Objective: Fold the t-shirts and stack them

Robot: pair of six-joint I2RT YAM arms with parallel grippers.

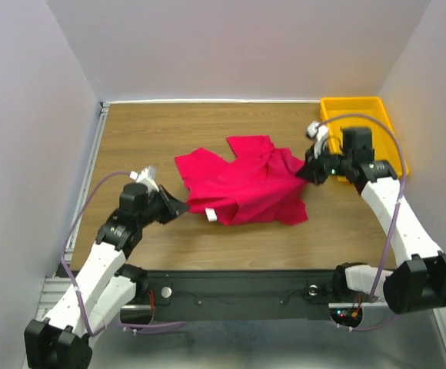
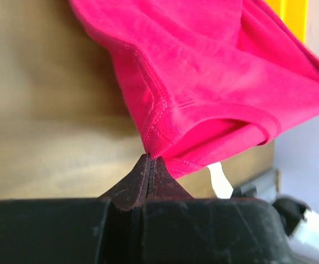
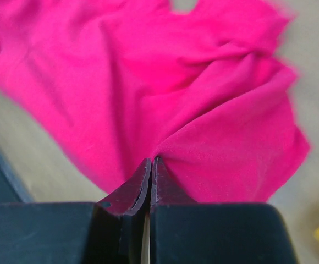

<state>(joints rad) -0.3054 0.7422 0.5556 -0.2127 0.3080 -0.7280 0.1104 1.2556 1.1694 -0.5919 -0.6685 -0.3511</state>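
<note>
The pink-red t-shirt (image 1: 242,184) hangs crumpled between the two grippers above the middle of the brown wooden surface (image 1: 146,131). Its long side runs left to right, between the two arms. The cloth is soft and full of folds, with a stitched, ribbed hem. The left end effector (image 2: 149,159) is squeezed tight on that hem at the left edge. The right end effector (image 3: 151,162) pinches a bunched fold at the right end. A yellow plastic tray (image 1: 361,104) sits in the far right corner.
</note>
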